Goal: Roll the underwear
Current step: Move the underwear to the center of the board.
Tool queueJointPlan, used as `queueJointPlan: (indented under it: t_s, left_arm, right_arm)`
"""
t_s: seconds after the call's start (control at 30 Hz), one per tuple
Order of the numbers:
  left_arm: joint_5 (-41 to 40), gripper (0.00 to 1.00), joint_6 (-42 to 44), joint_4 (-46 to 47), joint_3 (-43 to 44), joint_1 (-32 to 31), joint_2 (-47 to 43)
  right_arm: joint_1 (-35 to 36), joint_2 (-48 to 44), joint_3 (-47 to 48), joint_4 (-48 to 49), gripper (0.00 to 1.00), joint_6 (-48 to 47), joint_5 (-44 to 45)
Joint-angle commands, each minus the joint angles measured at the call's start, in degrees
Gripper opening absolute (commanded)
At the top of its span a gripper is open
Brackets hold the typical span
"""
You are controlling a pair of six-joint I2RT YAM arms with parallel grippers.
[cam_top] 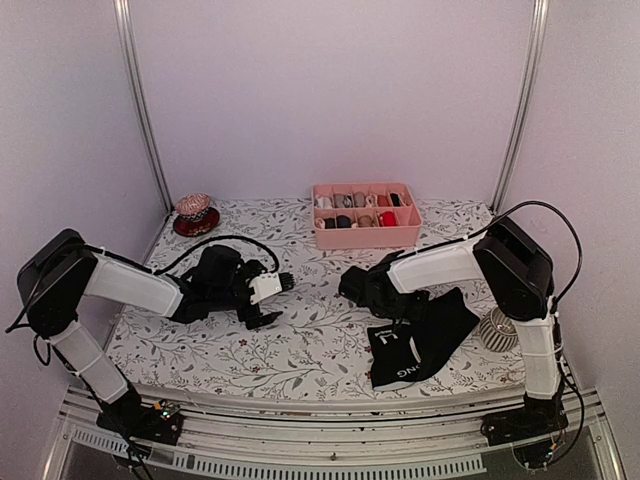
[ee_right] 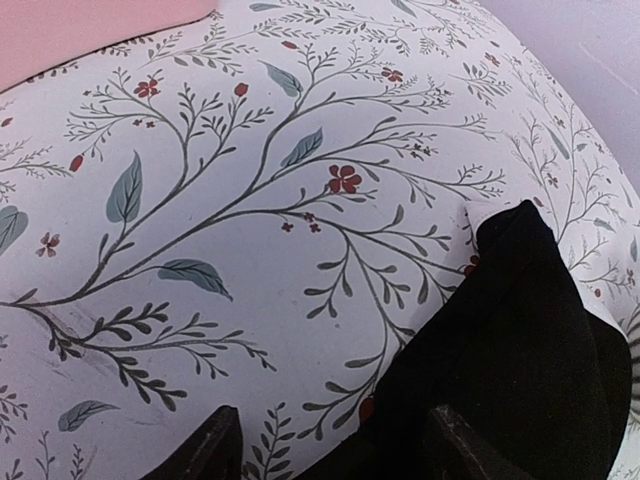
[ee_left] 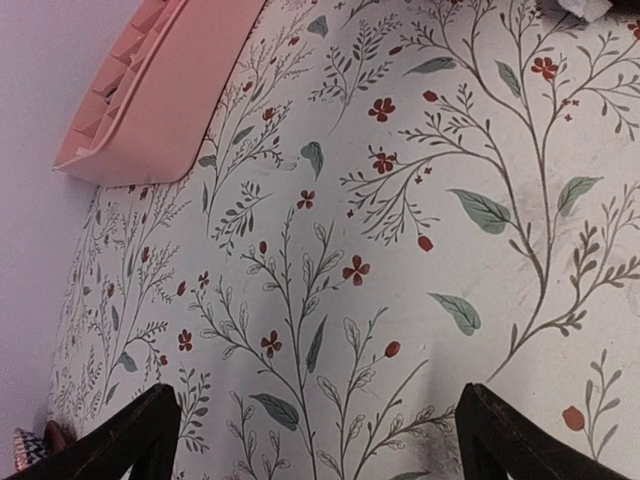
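1. The worktop is the biggest thing. It has a white cover with small leaves and red flowers on it.
2. The left arm lies low over the left side of the worktop. The right arm bends down from the near right corner and points at the middle.
3. The underwear is black. It lies on the near right part of the worktop, partly under the right arm. Its band has white letters and is on the near side.
4. The pink tray sits at the far side, a bit right of the middle. It has many small boxes with little rolled cloths in them.
5. The left gripper is wide open and has nothing in it. Only bare worktop shows between its fingers.
6. The right gripper is low at the far left edge of the underwear. Its fingers stand partly apart and do not pinch anything. The black cloth lies by one finger, but I cannot tell if they touch.
7. A red dish sits in the far left corner with a round pink thing on it.
8. A small grey ribbed thing sits at the near right, just beside the underwear
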Motion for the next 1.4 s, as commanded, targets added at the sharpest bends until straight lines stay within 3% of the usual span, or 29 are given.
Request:
queueJointPlan:
  t_s: [0.0,0.23,0.43,0.6,0.73,0.83,0.9,1.13,1.3,1.37]
  left_arm:
    - [-0.2,0.99,0.68,-0.31,0.77,-0.74,0.66]
    - [-0.16,0.98,0.67,-0.39,0.63,-0.84,0.56]
    - [-0.16,0.99,0.79,-0.37,0.63,-0.85,0.55]
    - [-0.15,0.99,0.8,-0.44,0.71,-0.93,0.63]
    - [-0.18,0.99,0.8,-0.51,0.71,-0.94,0.7]
    - [-0.26,0.99,0.79,-0.63,0.8,-0.94,0.75]
    - [-0.25,0.99,0.76,-0.75,0.89,-0.94,0.83]
    - [0.72,0.99,-1.83,-1.99,2.09,0.43,-0.17]
    - [4.3,0.99,-5.38,-2.71,3.07,3.54,-2.32]
    - [5.25,0.99,-6.14,-2.53,3.09,4.28,-2.94]
  right_arm:
    - [-0.22,5.91,-1.34,-12.12,0.59,18.53,2.64]
    - [0.7,7.01,-0.15,-18.13,0.45,23.79,2.35]
    - [1.61,8.21,1.71,-22.83,0.43,27.2,2.56]
    - [2.23,9.3,2.66,-25.83,0.33,29.78,2.41]
    - [2.74,8.43,2.44,-25.86,0.21,29.74,2.4]
    - [3.27,7.32,2.83,-25.89,0.04,28.95,2.98]
    - [3.84,6.51,3.68,-25.87,0.02,27.95,3.61]
    - [5.27,2.72,8.75,-25.34,0.01,18.84,9.0]
    - [5.44,-0.5,15.64,-18.77,0.01,1.88,14.84]
    - [5.51,-3.47,16.54,-8.8,0.01,-8.24,13.65]
